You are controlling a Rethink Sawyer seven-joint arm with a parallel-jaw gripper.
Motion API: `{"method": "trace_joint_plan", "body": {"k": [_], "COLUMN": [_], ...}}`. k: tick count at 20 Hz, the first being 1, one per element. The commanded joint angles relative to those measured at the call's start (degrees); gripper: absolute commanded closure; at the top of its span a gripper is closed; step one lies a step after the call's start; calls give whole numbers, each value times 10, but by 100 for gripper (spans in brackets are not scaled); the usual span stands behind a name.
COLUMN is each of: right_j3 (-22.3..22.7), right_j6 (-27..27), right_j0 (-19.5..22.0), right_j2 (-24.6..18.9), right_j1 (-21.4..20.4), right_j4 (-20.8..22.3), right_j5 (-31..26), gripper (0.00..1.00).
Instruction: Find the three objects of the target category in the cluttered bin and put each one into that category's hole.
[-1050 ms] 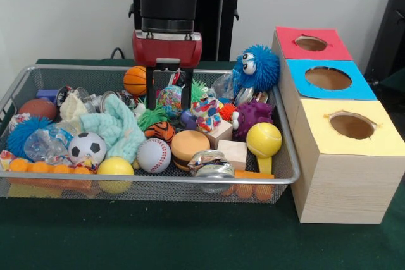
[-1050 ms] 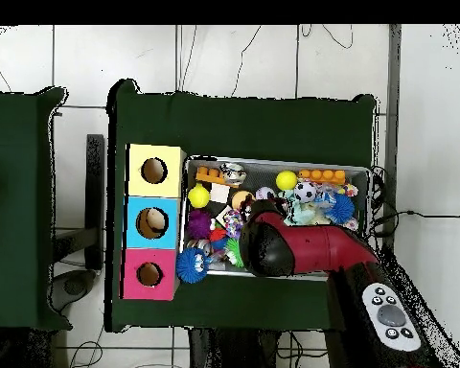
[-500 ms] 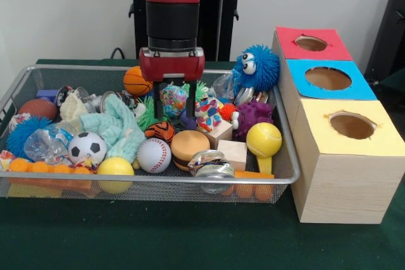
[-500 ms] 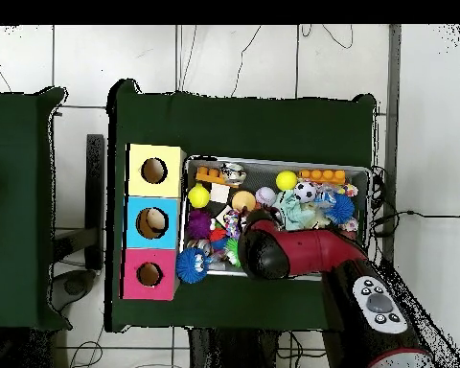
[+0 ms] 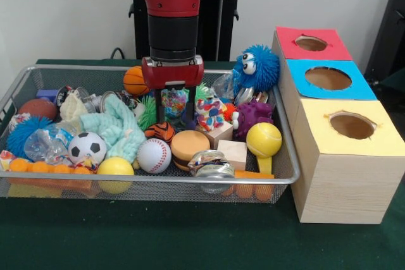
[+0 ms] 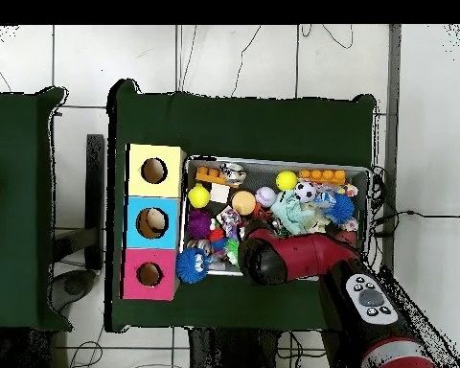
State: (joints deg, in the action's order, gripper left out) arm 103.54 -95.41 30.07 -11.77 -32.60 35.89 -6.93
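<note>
The wire bin is crowded with toys, and nothing shows in the red hole, blue hole or yellow hole at the right of the frame, so the sorting looks barely begun, judging by what shows. The tool hangs in the upper middle of the bin, its two dark fingers straddling a multicoloured ball, which sits between them just right of the small basketball. The fingers look open around the ball's sides, not yet gripping it. All three drops appear left to do.
</note>
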Motion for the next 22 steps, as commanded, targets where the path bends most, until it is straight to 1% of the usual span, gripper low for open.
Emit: {"method": "trace_joint_plan", "body": {"k": [1,7,14,17,22], "right_j3": [-40,-51,-52,-52,-61], "right_j6": [-17,11,18,11,0], "right_j0": [4,22,31,37,30], "right_j2": [9,-13,-32,-44,-34], "right_j1": [14,0,-8,-7,0], "right_j4": [49,65,72,76,100], "right_j5": [21,7,-9,5,44], "gripper": [0,0,0,0,0]}}
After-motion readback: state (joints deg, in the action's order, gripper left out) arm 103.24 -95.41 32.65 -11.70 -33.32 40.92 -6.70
